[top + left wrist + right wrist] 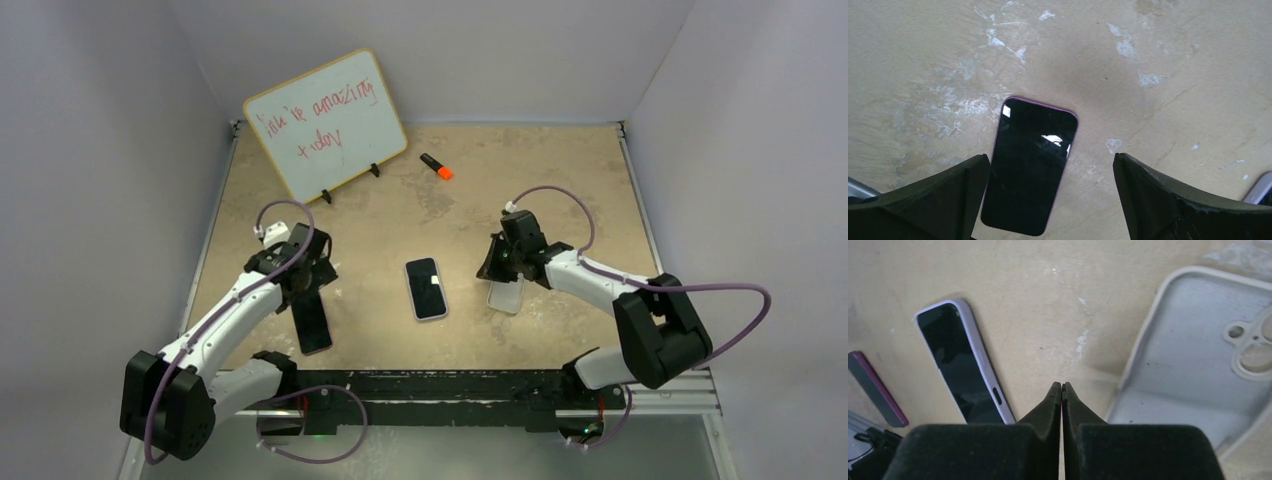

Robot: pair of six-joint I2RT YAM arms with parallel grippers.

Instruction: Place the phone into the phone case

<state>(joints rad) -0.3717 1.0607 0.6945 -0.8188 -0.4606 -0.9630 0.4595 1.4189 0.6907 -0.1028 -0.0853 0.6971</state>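
Observation:
A phone with a pale lavender rim (426, 288) lies screen up at the table's middle; it also shows in the right wrist view (963, 365). A second dark phone with a purple rim (312, 322) lies at the left, and shows in the left wrist view (1029, 170). The clear grey phone case (505, 294) lies open side up at the right, with its camera cut-out showing (1198, 360). My left gripper (303, 285) is open above the purple phone's far end, with the phone near its left finger (1050, 200). My right gripper (494, 268) is shut and empty (1062, 387), just left of the case.
A whiteboard with red writing (325, 125) stands at the back left. An orange marker (436, 167) lies at the back middle. Grey walls close in the table on three sides. The purple phone's edge shows at the far left of the right wrist view (875, 390).

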